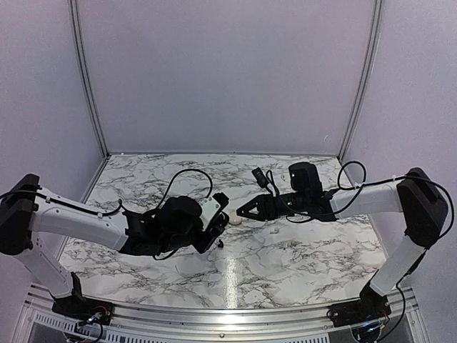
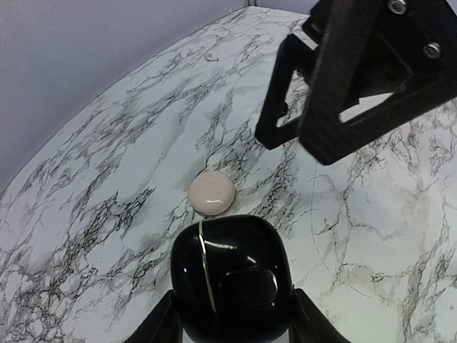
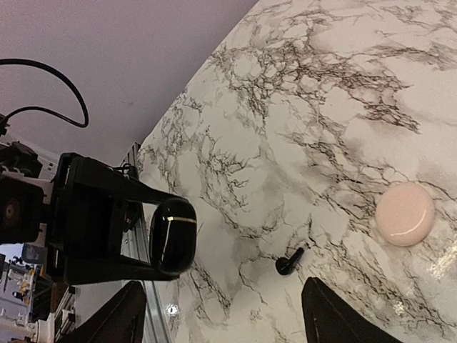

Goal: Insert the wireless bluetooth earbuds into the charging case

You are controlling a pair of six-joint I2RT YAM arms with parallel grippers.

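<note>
Top external: right gripper (image 1: 241,213) outstretched inward

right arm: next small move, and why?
Probably ease the right gripper over to the black piece in the left gripper and close. In its wrist view the earbud lies bare on the marble table, framed between the open jaws, apart from the cream case. The left gripper is clamped on a glossy black rounded piece, so it is not free.

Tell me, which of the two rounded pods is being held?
The glossy black pod: it is clamped in the left end effector above the table. The cream pod lies free on the marble, with nothing gripping it.
</note>
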